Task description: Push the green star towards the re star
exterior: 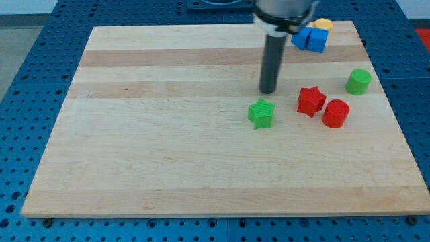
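Observation:
The green star (261,113) lies on the wooden board (168,134), right of the middle. The red star (310,101) lies a short way to its right and slightly higher. My tip (268,91) is just above the green star in the view, a small gap away, and to the left of the red star. The dark rod rises from the tip to the view's top.
A red cylinder (335,113) sits touching the red star's right side. A green cylinder (358,81) stands further right. Two blue blocks (310,39) and a yellow block (323,25) sit near the board's top right corner.

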Motion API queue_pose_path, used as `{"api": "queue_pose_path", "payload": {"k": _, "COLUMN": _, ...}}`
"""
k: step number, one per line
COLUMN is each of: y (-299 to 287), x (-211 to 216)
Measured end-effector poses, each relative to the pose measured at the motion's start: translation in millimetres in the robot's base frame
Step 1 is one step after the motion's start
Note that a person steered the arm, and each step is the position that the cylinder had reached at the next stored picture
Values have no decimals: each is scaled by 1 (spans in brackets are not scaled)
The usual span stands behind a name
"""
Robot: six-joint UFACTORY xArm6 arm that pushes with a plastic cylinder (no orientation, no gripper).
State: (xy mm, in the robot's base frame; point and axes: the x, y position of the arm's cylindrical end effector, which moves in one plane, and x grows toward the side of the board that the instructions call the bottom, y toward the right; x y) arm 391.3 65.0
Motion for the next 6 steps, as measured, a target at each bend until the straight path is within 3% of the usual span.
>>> {"api": "queue_pose_path", "payload": {"k": 3, "y": -70, "x": 49}}
{"api": "queue_pose_path", "payload": {"k": 4, "y": -76, "x": 79}}
{"api": "queue_pose_path", "payload": {"k": 6, "y": -52, "x": 77}}
